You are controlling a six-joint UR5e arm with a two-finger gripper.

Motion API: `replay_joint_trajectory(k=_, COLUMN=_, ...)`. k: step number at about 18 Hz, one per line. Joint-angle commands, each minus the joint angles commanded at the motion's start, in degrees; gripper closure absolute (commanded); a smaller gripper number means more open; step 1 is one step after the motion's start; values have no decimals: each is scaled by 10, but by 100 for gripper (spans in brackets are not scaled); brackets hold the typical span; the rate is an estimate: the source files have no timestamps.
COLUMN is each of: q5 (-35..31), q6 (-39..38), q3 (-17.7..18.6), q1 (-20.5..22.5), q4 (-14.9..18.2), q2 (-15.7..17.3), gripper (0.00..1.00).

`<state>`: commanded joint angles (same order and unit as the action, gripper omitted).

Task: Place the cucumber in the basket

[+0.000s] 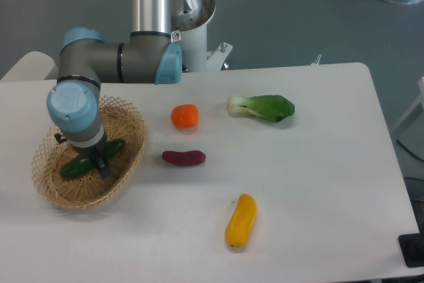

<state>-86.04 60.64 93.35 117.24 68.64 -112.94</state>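
Note:
The dark green cucumber (73,168) lies tilted inside the oval wicker basket (81,199) at the table's left. It rests on the basket floor, its right end raised towards the rim. My gripper (82,154) points straight down over the basket, right above the cucumber's middle. The blue wrist hides only its middle. One dark fingertip (105,169) shows just in front of the cucumber and stands apart from it. The jaws look open, with the cucumber lying loose between them.
An orange round vegetable (185,116) and a purple one (184,158) lie just right of the basket. A bok choy (262,107) is further right, and a yellow oblong vegetable (240,221) lies near the front. The arm's base stands behind the table.

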Motion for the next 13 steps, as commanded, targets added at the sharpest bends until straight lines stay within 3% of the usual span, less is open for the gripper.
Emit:
replay_joint_trajectory(k=4, q5=-6, q6=34, q3=-14, q1=48, q4=3, q2=4, gripper=0)
replay_joint_trajectory(k=8, q5=-8, q6=62, q3=-59, q1=83, q4=5, q2=-25, gripper=0)
replay_joint_trajectory(k=13, q5=-9, q6=144, q3=-114, q1=158, q4=6, q2=-70, gripper=0)
